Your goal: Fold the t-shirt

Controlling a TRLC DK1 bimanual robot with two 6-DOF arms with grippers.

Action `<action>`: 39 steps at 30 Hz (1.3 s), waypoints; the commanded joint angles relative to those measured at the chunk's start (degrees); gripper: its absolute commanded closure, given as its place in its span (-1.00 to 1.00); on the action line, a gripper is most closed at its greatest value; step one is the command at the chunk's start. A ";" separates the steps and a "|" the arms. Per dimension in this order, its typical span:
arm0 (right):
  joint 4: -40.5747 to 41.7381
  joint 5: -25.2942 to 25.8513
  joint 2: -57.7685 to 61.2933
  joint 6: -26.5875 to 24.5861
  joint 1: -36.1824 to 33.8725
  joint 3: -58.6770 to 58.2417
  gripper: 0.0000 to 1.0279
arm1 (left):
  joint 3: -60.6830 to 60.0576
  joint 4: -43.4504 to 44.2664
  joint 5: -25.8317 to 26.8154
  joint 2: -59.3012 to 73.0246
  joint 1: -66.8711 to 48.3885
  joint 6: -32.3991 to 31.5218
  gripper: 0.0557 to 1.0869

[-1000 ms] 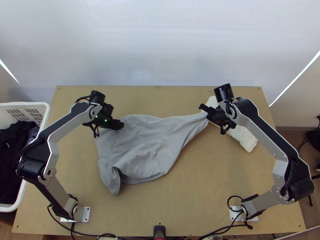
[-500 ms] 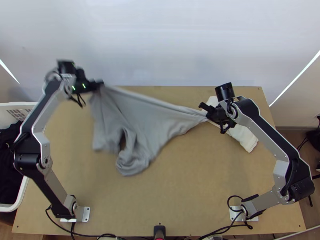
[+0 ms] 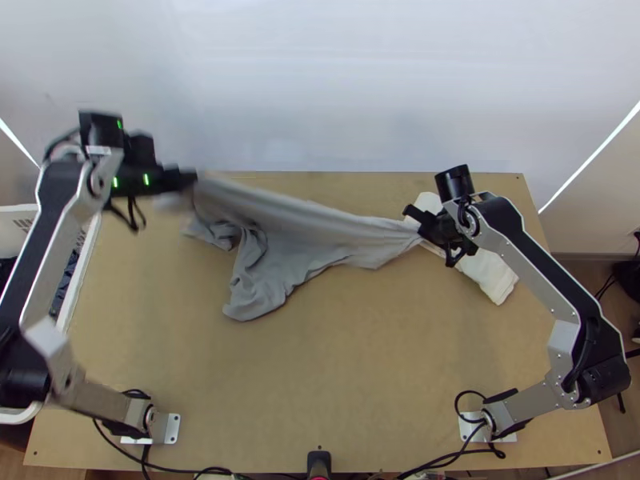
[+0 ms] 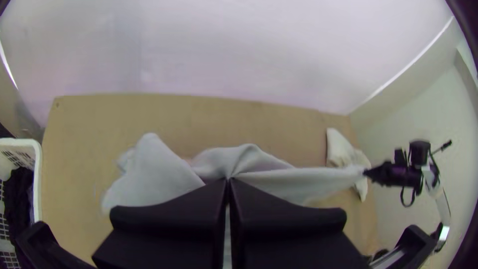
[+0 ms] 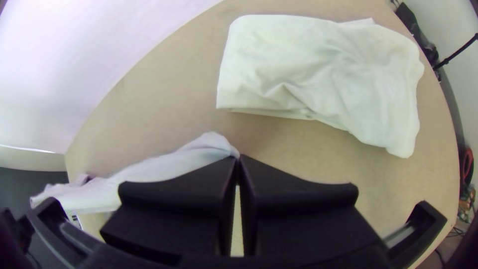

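Find the grey t-shirt drawn out lengthwise over the far part of the surface, from near the far left corner to right of the middle. Gripped at the left end by the left tool (rather blurred in the top view). From that wrist, see two wide black fingers closed together, with cloth pinched at the tips. Gripped at the other end by the right tool, likewise closed tight, on a narrow, gathered bit of cloth. Pulled into a long ridge between the two, and loose on the near side, drooping in bunched folds toward the left (cannot tell how much touches down).

Near the right tool, see a white cloth lying on the surface, folded into a thick, slightly rumpled bundle. Beside the surface's left edge, partly behind the left arm, note a white laundry basket with slotted sides, holding dark clothes (fairly crumpled). Along the near edge, notice black cables. Past the far edge, see a pale, smooth backdrop.
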 commanded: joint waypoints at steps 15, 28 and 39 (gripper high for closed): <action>1.17 -0.46 -0.33 -1.17 -0.31 1.56 0.94 | -33.02 -9.04 4.79 -6.39 -17.09 17.24 -0.92; 1.25 -0.46 0.46 -0.56 0.57 1.56 0.94 | -27.22 0.10 7.69 -2.25 4.88 4.76 -0.90; 1.52 -0.54 0.64 -0.47 0.65 0.77 0.94 | -28.81 7.93 9.28 5.83 12.88 4.15 -0.90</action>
